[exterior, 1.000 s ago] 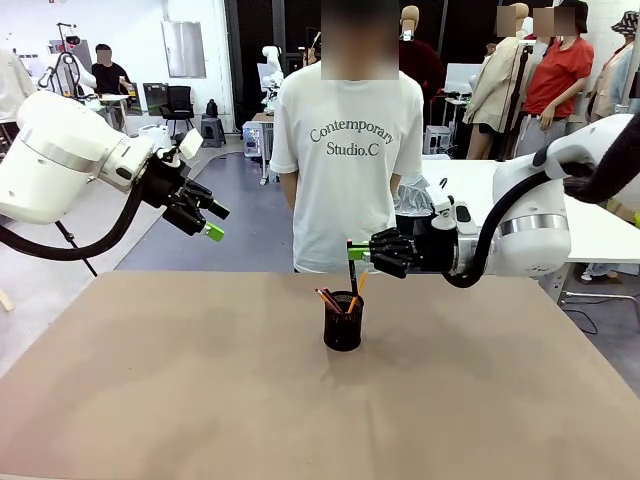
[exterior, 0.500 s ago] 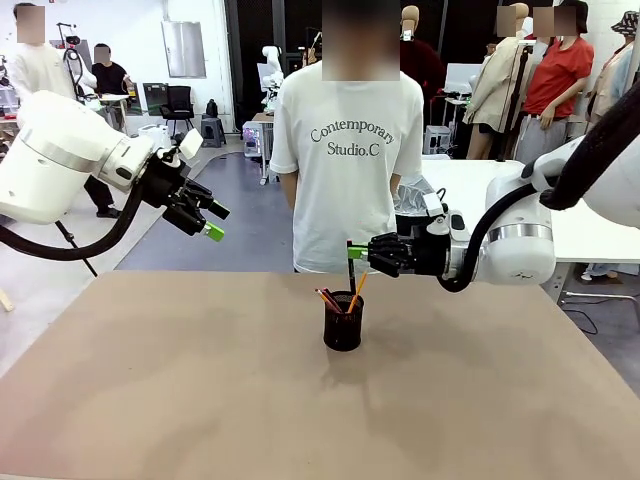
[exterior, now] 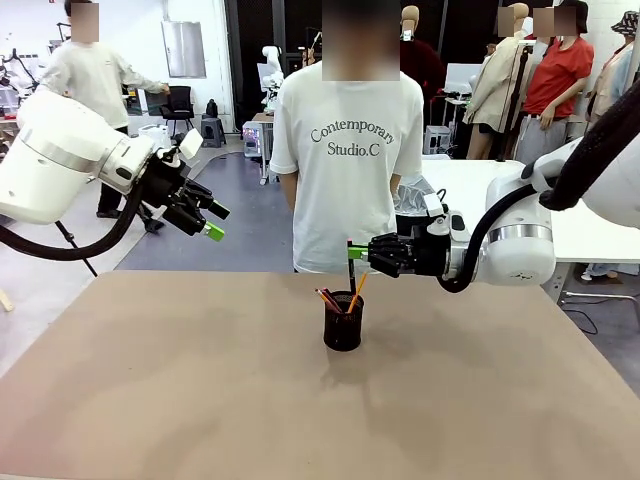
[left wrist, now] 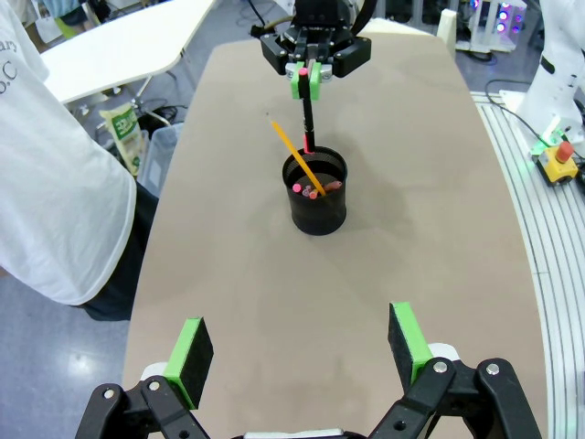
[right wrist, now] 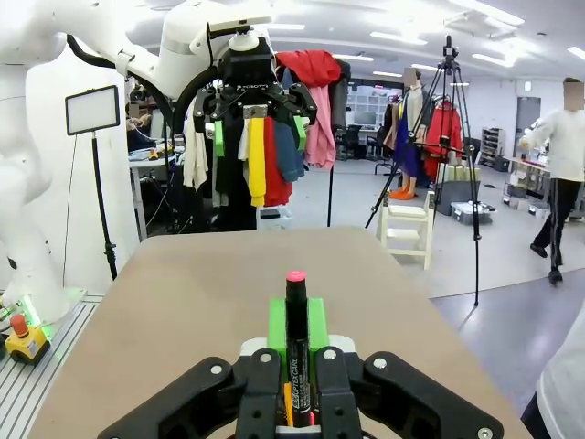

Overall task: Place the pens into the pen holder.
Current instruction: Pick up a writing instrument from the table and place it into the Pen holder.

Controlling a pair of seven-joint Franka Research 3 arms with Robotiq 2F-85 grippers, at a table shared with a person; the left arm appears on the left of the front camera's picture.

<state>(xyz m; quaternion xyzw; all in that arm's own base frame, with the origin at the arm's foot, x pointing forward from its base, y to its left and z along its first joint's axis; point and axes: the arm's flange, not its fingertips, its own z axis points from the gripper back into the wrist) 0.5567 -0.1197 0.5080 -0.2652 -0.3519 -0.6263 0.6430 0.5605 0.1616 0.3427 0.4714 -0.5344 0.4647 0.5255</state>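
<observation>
— Where is the marker (exterior: 351,268)?
— Clamped upright in the right gripper (exterior: 352,251), its lower end inside the holder (exterior: 343,320), which stands near the desk's (exterior: 180,400) centre, toward the far edge.
— And the pencils?
— The yellow pencil (left wrist: 294,149) and the reddish one (exterior: 327,299) lean in the holder.
— The left gripper (exterior: 207,222)?
— Spread open and empty, raised over the desk's left side.

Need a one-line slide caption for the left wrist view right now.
Right gripper lowers a black marker into the mesh pen holder already holding pencils.
</observation>
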